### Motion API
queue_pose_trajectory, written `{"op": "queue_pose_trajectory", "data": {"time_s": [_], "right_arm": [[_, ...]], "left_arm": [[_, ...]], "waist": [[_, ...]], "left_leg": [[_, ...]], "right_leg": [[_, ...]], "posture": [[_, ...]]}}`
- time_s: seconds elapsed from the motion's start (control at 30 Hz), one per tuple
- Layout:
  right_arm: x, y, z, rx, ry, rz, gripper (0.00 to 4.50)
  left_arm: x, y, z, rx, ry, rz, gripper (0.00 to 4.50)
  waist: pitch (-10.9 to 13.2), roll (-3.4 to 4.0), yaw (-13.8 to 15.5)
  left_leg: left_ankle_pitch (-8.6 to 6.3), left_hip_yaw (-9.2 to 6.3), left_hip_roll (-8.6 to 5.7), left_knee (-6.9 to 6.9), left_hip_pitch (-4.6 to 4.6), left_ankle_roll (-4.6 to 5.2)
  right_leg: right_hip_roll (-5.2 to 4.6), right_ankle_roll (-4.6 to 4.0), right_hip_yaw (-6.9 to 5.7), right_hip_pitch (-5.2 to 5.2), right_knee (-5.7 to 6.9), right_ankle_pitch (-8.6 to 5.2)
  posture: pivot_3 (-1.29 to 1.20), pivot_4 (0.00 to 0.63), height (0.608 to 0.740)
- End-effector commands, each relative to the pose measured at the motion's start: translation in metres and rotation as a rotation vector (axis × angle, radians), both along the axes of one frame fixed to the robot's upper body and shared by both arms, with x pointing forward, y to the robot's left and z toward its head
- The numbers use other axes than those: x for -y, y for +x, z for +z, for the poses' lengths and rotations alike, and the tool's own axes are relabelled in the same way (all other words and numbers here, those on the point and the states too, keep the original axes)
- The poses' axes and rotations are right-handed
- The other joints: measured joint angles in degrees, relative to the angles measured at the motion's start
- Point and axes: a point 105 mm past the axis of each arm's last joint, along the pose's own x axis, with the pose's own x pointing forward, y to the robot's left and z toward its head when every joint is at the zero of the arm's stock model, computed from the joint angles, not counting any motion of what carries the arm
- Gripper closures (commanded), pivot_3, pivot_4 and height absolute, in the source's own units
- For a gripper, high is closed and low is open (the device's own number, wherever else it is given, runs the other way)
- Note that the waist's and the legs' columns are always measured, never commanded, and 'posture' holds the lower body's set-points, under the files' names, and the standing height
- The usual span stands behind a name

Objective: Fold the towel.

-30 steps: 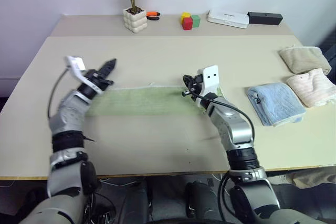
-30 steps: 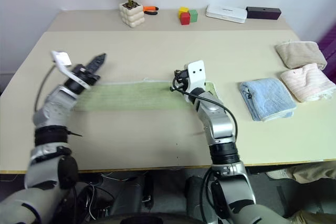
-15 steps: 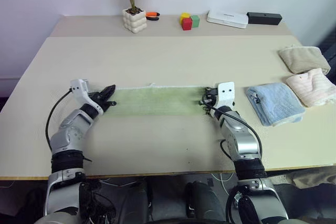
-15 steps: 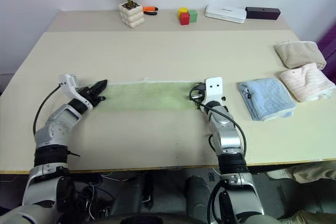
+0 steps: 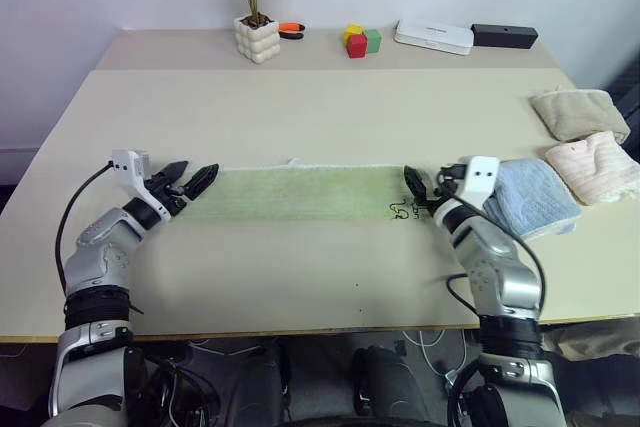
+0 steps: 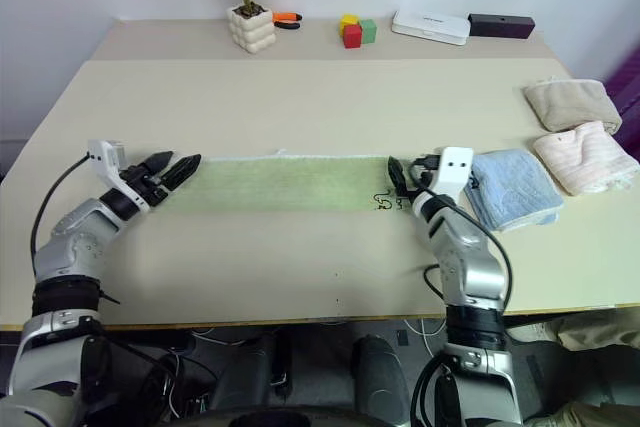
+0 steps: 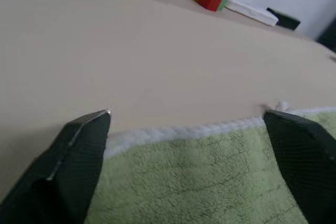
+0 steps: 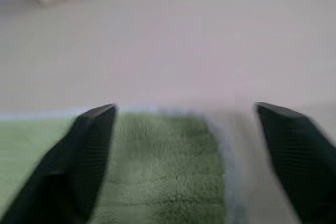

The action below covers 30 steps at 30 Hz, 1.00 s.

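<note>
Towel [image 5: 300, 193] lying flat on desk [image 5: 320, 107] as long strip, axis running left-right. Left gripper [image 5: 189, 183] and right gripper [image 5: 421, 190] sitting at opposite short ends, jaws wide, gripping nothing.

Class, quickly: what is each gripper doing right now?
Left gripper: open, holding nothing, at the left end of the towel.
Right gripper: open, holding nothing, at the towel's right end.

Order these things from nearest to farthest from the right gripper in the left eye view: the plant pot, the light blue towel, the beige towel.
From the right gripper:
1. Light blue towel, just beside it on its right.
2. Beige towel, farther right, near the table's edge.
3. Plant pot, far back on the left.
</note>
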Motion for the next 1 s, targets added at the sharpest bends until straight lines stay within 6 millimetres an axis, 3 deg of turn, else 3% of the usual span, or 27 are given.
{"op": "queue_pose_trajectory", "data": {"time_s": [0.03, 0.17, 0.37, 0.57, 1.0], "right_arm": [[-0.003, -0.019, 0.023, 0.016, 0.134, 0.074, 0.05], [-0.004, -0.043, 0.026, -0.031, 0.262, 0.113, 0.05], [0.003, -0.063, 0.003, -0.127, 0.284, 0.019, 0.05], [0.015, -0.064, -0.02, -0.209, 0.367, -0.141, 0.05], [-0.017, -0.039, -0.024, -0.226, 0.534, -0.102, 0.05]], "left_arm": [[0.002, -0.003, 0.029, 0.108, 0.038, -0.078, 0.0], [0.018, -0.023, 0.045, 0.162, 0.08, -0.321, 0.0], [0.018, -0.048, 0.061, 0.191, 0.038, -0.546, 0.0], [0.014, -0.06, 0.054, 0.171, 0.099, -0.64, 0.0], [0.021, -0.057, 0.054, 0.178, 0.093, -0.629, 0.0]], "waist": [[0.0, 0.0, 0.0], [0.0, 0.0, 0.0], [0.0, 0.01, -0.1], [0.0, 0.02, -0.1], [0.0, -0.04, -0.5]], "left_leg": [[0.0, -0.01, 0.0, 0.0, 0.0, 0.01], [-0.01, -0.03, 0.01, -0.02, -0.01, 0.01], [-0.03, -0.03, 0.01, -0.04, 0.0, 0.02], [-0.03, -0.04, 0.01, -0.06, -0.01, 0.03], [-0.03, -0.08, 0.03, -0.07, 0.0, 0.04]], "right_leg": [[0.0, 0.0, 0.0, 0.0, 0.0, 0.0], [0.0, -0.02, -0.01, -0.01, 0.0, 0.0], [-0.01, -0.04, 0.0, -0.01, -0.03, -0.01], [-0.01, -0.05, 0.0, -0.05, -0.03, -0.02], [-0.01, -0.05, 0.0, -0.04, -0.04, -0.02]], "posture": [[0.0, 0.15, 0.735], [0.0, 0.15, 0.735], [0.0, 0.15, 0.735], [0.0, 0.15, 0.735], [0.0, 0.15, 0.735]]}}
